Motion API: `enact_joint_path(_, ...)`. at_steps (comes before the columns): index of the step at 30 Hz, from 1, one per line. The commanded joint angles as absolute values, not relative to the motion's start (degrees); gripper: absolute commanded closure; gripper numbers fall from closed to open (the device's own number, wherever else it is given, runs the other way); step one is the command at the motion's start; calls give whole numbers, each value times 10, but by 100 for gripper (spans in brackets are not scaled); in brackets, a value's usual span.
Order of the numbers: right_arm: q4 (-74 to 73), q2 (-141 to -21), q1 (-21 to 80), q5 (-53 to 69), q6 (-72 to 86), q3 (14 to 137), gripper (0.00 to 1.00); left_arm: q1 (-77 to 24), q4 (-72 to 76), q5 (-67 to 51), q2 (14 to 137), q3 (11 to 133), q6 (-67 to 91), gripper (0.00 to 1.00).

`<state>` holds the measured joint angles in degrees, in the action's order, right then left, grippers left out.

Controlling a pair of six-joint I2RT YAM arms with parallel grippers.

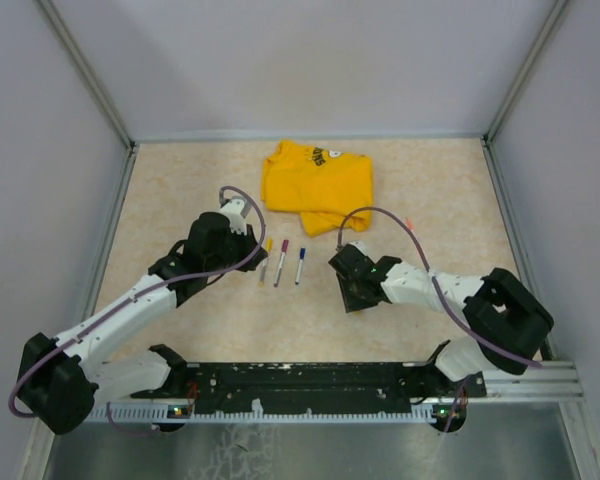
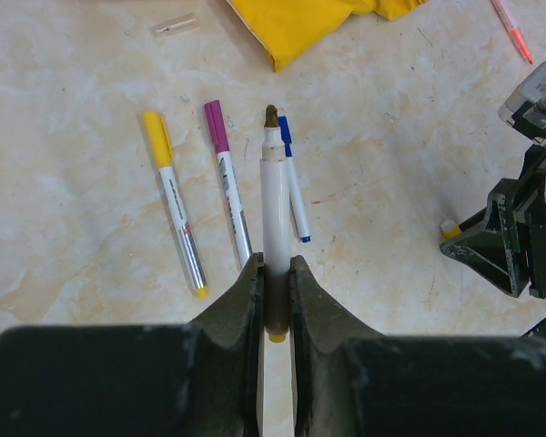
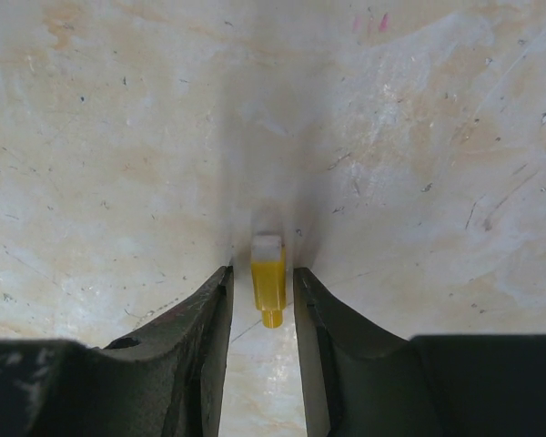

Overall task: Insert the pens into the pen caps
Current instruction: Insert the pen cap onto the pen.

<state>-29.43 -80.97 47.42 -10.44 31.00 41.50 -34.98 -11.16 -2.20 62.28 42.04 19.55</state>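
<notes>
My left gripper (image 2: 275, 269) is clamped tight on a white-barrelled marker pen (image 2: 275, 196) with a bare dark tip, which points away from me over the beige marbled table (image 2: 409, 137). A yellow-capped pen (image 2: 175, 205) and a magenta-capped pen (image 2: 229, 196) lie to its left, and a blue-capped pen (image 2: 294, 196) lies just to its right. My right gripper (image 3: 262, 273) has its fingers narrowly parted either side of a short yellow plastic cap (image 3: 267, 278). They do not actually grip it.

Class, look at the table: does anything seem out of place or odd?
Yes. An orange-red pen lies alone on the right, far from the row of three capped pens. A crumpled yellow T-shirt also sits among the writing things.
</notes>
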Motion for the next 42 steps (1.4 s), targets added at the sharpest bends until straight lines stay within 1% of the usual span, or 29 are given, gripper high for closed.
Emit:
enact_joint_path(1,-295,-825,471,-107,295,445,66,-347,-99,-28,626,421,191,100)
enact_joint_path(12,-314,-849,472,-93,285,458,68,-346,-101,-24,622,419,190,100)
enact_joint_path(20,-331,-857,472,-87,281,462,68,-347,-101,-27,625,420,190,100)
enact_joint_path(27,-341,-863,472,-83,277,467,70,-347,-101,-25,623,418,190,100)
enact_joint_path(30,-340,-866,471,-84,276,465,75,-347,-100,-26,625,419,190,100)
enact_joint_path(33,-344,-866,472,-81,273,469,87,-346,-102,-26,625,420,189,100)
enact_joint_path(35,-348,-859,472,-81,271,472,93,-347,-108,-24,621,424,187,100)
enact_joint_path(39,-346,-821,472,-91,271,475,98,-347,-111,-15,606,424,181,100)
enact_joint_path(42,-329,-777,472,-99,271,475,100,-347,-104,-30,594,423,170,100)
